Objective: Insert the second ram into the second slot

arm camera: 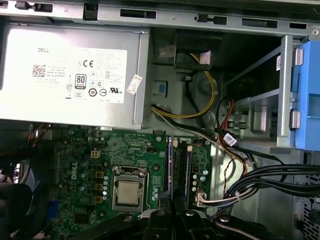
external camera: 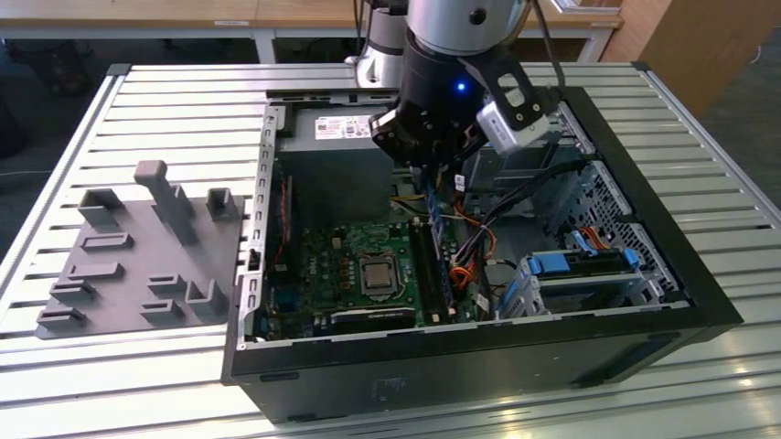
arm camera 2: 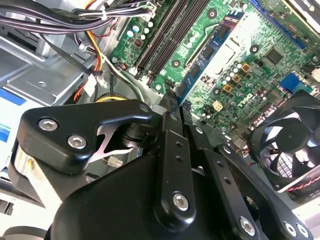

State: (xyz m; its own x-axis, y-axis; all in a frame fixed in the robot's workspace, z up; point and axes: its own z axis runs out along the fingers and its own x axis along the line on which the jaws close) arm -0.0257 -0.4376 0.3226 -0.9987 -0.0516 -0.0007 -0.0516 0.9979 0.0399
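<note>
A ribbed, silvery metal bench (external camera: 73, 146) carries an open black steel computer case (external camera: 488, 366) toward its edge on the exterior view's right. A matte grey moulded fixture (external camera: 134, 265) lies near the opposite edge. The claw (arm camera 2: 172, 100) pinches the thin dark-blue second ram (arm camera 2: 197, 70) at the green motherboard's (external camera: 354, 265) slots.

We're looking at a robotics lab here, folks. A silver, round-jointed robot arm (external camera: 470, 27) is hanging over a work table of pale ribbed aluminium slats (external camera: 123, 110). A black open-sided desktop computer case (external camera: 488, 366) is lying on that table, its green motherboard (external camera: 354, 274) showing. The black gripper (external camera: 430, 176) is pinching the second ram (external camera: 437, 224), a thin dark-blue circuit-board stick (no home tinkering, this). A grey fixture block with pegs and pockets (external camera: 123, 274) is sitting beside the case, and wood-topped, white-legged benches (external camera: 159, 14) are standing behind.
</note>
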